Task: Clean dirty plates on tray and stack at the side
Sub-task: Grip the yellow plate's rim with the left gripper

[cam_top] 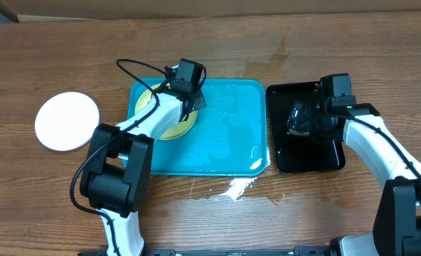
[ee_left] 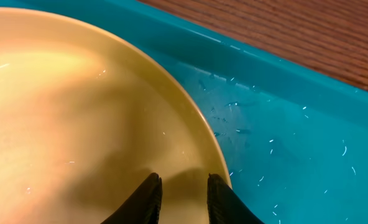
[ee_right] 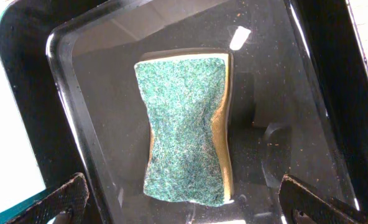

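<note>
Water (cam_top: 235, 188) lies on the table (cam_top: 54, 199) by the tray's (cam_top: 225, 142) front edge. The right claw (ee_right: 181, 179) hangs spread wide over the sponge (ee_right: 184, 124) in the black tray (cam_top: 306, 163), holding nothing. One white plate (cam_top: 67, 121) sits on the table left of the tray, maybe done. The yellow plate (ee_left: 78, 112) lies in the tray's back left corner, not stacked yet. The left claw (ee_left: 183, 179) is at its rim, jaws close together; I cannot tell if it grips.

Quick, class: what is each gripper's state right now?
Left gripper: jaws close together over the yellow-green plate; whether it grips cannot be told.
Right gripper: open, empty, above the sponge.
</note>
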Robot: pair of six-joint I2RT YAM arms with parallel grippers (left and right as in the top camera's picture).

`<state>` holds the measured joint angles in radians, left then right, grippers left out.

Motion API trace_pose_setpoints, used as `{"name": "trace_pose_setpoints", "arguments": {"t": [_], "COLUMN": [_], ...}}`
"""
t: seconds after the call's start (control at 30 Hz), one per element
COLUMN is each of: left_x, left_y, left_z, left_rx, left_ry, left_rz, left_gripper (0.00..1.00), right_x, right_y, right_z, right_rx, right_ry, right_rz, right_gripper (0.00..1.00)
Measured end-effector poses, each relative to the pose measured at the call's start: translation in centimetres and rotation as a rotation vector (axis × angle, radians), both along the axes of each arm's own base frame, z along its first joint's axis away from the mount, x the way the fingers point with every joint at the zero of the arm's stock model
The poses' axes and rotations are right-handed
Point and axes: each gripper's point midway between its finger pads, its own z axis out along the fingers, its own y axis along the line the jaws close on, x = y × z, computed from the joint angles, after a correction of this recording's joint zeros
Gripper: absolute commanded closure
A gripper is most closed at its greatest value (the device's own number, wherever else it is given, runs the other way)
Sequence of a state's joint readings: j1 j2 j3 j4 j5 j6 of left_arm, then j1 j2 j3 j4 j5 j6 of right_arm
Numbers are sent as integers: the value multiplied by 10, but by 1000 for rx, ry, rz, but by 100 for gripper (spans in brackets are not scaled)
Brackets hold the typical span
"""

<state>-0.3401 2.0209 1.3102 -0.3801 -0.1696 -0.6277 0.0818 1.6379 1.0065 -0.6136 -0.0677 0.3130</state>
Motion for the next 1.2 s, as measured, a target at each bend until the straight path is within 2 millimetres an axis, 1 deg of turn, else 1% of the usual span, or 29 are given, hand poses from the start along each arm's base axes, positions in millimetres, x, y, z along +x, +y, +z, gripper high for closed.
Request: {"name": "trace_pose_setpoints", "arguments": {"t": [0.07, 0.17, 0.27, 0.4, 0.47, 0.57, 0.67, 0.73, 0.8, 0.9, 0.97, 1.2], "left_x": [2, 2, 2, 8, 11, 14, 16, 18, 16, 14, 17, 16], "left_y": [-1, -2, -6, -11, -12, -14, -14, -15, -14, -13, -14, -13], "left_z": [1, 1, 3, 18, 26, 31, 29, 23, 9, -7, -5, -4], "left_rx": [-5, -14, -32, -66, -77, -84, -96, -98, -96, -88, -92, -80], "left_ry": [-7, -7, -6, -35, -54, -68, -70, -68, -44, -13, -21, -12], "left_rz": [2, -2, -6, -4, 1, 5, 23, 27, 39, 49, 50, 51], "left_gripper": [77, 73, 73, 69, 70, 69, 71, 73, 80, 87, 95, 96], "right_x": [0, 0, 0, 0, 0, 0, 0, 0, 0, 0, 0, 0], "right_y": [0, 0, 0, 0, 0, 0, 0, 0, 0, 0, 0, 0], "right_z": [0, 0, 0, 0, 0, 0, 0, 0, 0, 0, 0, 0], "right_rx": [0, 0, 0, 0, 0, 0, 0, 0, 0, 0, 0, 0], "right_ry": [0, 0, 1, 0, 0, 0, 0, 0, 0, 0, 0, 0], "right_rz": [0, 0, 0, 0, 0, 0, 0, 0, 0, 0, 0, 0], "right_gripper": [0, 0, 0, 0, 0, 0, 0, 0, 0, 0, 0, 0]}}
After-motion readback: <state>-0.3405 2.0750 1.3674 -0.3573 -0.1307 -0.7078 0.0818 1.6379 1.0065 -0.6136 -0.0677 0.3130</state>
